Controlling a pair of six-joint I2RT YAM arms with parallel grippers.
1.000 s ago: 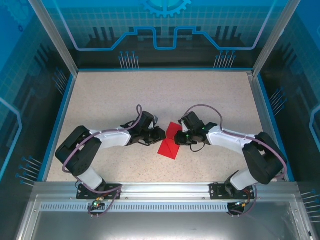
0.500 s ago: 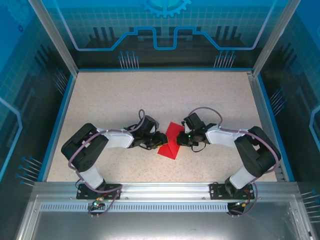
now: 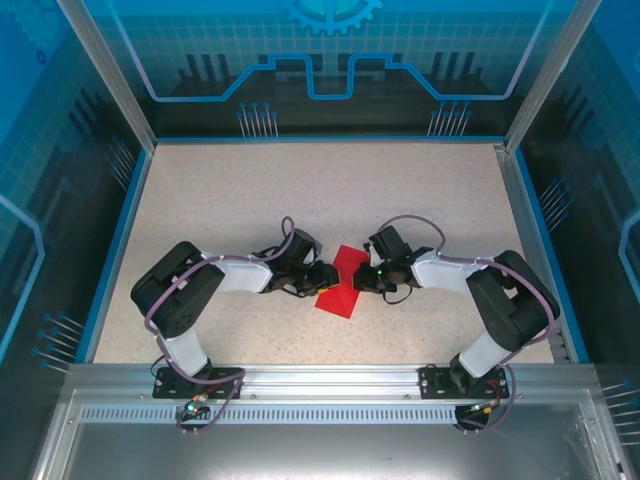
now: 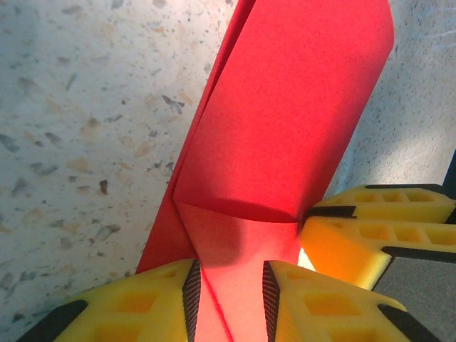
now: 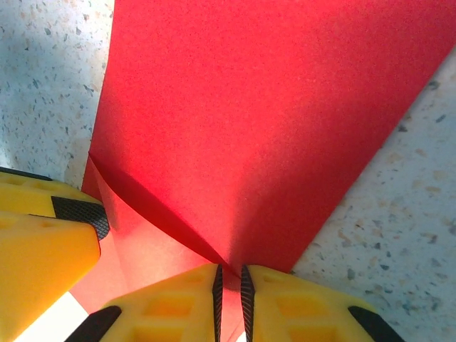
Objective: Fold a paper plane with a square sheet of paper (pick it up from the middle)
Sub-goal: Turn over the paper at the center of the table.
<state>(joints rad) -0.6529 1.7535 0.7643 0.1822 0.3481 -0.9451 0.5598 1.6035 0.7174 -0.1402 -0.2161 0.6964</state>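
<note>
The square sheet of paper (image 3: 339, 291) is bright red and partly folded, lying mid-table between my two grippers. In the left wrist view the paper (image 4: 285, 121) rises as a folded flap with a crease. My left gripper (image 4: 229, 278) is open, its yellow fingers (image 4: 142, 299) standing apart with a paper layer lying in the gap. In the right wrist view the paper (image 5: 249, 121) is a broad flap, and my right gripper (image 5: 231, 272) is slightly open around its raised fold. From above, the left gripper (image 3: 322, 278) and right gripper (image 3: 359, 280) face each other across the sheet.
The speckled beige table (image 3: 330, 190) is bordered by a blue rim (image 3: 120, 240) and glass walls. The two grippers are almost touching: the right one's yellow fingers (image 4: 377, 228) show in the left wrist view, and a left finger (image 5: 43, 239) shows in the right wrist view.
The left jaws have widened off the paper. The left arm's elbow has swung right and forward, and the right arm has drawn in slightly. The paper has stayed in place.
</note>
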